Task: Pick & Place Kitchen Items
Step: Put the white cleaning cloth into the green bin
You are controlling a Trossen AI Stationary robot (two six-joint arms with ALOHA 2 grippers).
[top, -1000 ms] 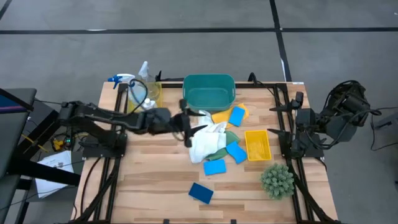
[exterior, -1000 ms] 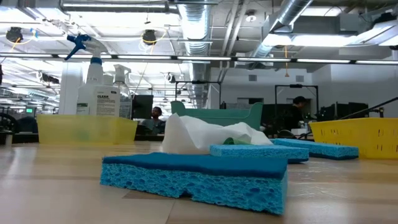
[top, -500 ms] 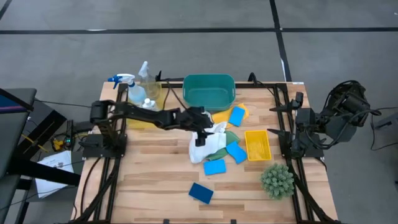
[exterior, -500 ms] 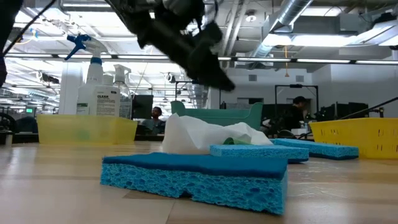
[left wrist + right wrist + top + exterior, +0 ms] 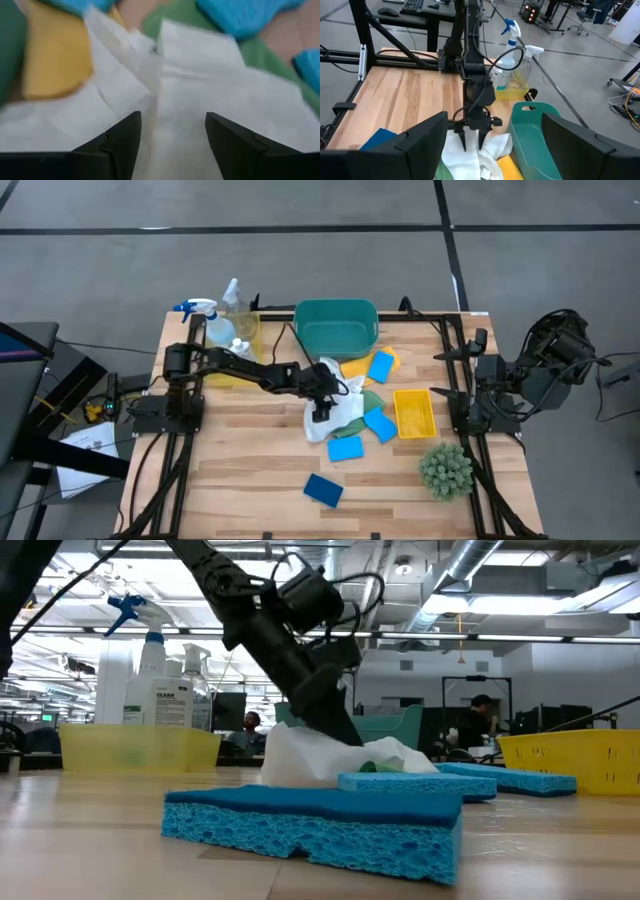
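A crumpled white cloth (image 5: 338, 418) lies mid-table on top of a green cloth (image 5: 372, 401), with a yellow cloth (image 5: 356, 368) just behind them. Light-blue sponges (image 5: 381, 366) (image 5: 345, 448) lie around the pile, and a dark-blue sponge (image 5: 323, 490) lies nearer the front. My left gripper (image 5: 172, 117) is open and slants down onto the white cloth (image 5: 200, 100), one finger on either side of a raised fold. My right gripper (image 5: 495, 116) hangs open, high off the table's right side. My left gripper comes at the white cloth's crumpled top (image 5: 330, 745) slanting down from the table's left. Its open fingers (image 5: 481, 139) reach the cloth's surface, but I cannot tell whether the tips touch it. The cloth lies slack on the table.
A teal basin (image 5: 336, 328) stands at the back. A yellow tray (image 5: 243, 338) at the back left holds a spray bottle (image 5: 200, 310) and small bottles. Another yellow tray (image 5: 414, 412) lies right of the pile, and a spiky green plant (image 5: 446, 469) sits front right.
My left gripper has dropped from above the table to the white cloth, moving toward the table's right and near edges and tipping its fingers downward. The cloths and sponges have stayed where they were.
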